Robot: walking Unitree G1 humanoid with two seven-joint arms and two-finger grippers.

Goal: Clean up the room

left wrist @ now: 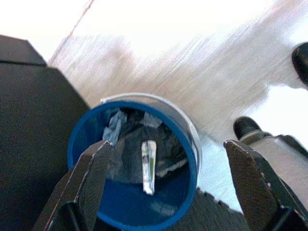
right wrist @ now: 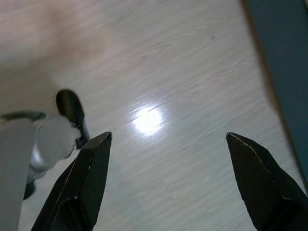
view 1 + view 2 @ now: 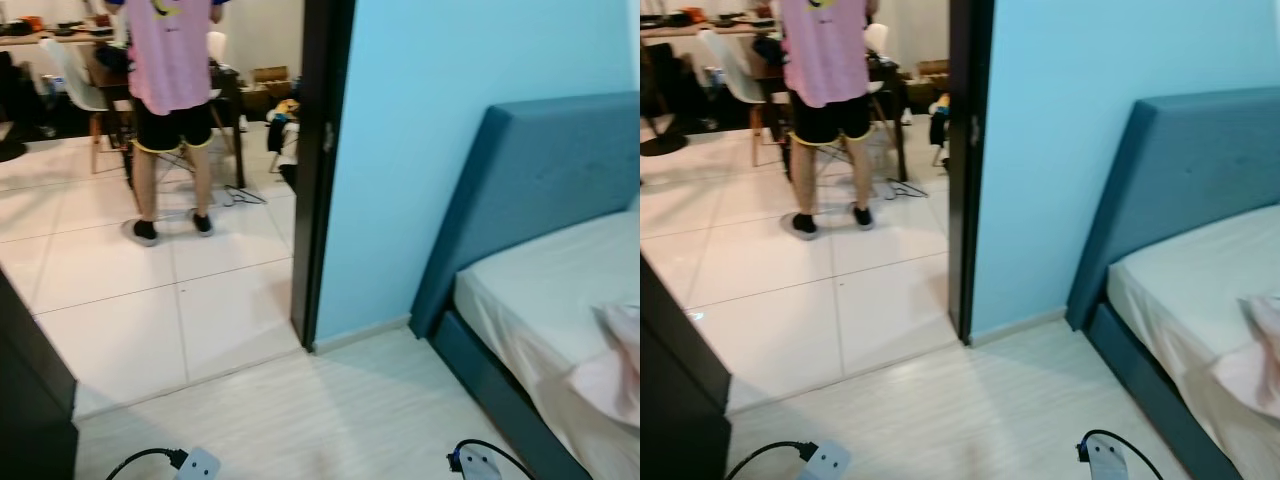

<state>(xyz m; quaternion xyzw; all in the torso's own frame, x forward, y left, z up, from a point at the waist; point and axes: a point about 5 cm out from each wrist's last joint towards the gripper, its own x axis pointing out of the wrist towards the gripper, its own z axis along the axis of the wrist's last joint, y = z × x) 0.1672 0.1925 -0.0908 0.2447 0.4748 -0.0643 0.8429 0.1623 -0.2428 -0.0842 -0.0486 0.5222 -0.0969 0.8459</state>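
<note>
A round blue bin point(image 1: 83, 144) stands on the pale wood floor beside a dark cabinet. It holds a black bag and a silvery wrapper point(image 1: 148, 166). My left gripper point(image 1: 168, 144) hangs open right above the bin's mouth, with nothing between its fingers. My right gripper point(image 2: 168, 137) is open too, over bare floor close to the bed's dark base. On the bed point(image 3: 540, 290) at the right lies a crumpled pink cloth point(image 3: 620, 365).
A blue headboard point(image 3: 530, 180) stands against the light blue wall. A dark door frame point(image 3: 318, 170) opens onto a tiled room where a person in a pink shirt point(image 3: 170, 60) stands by a table and chairs. A dark cabinet point(image 3: 30, 400) is at my left.
</note>
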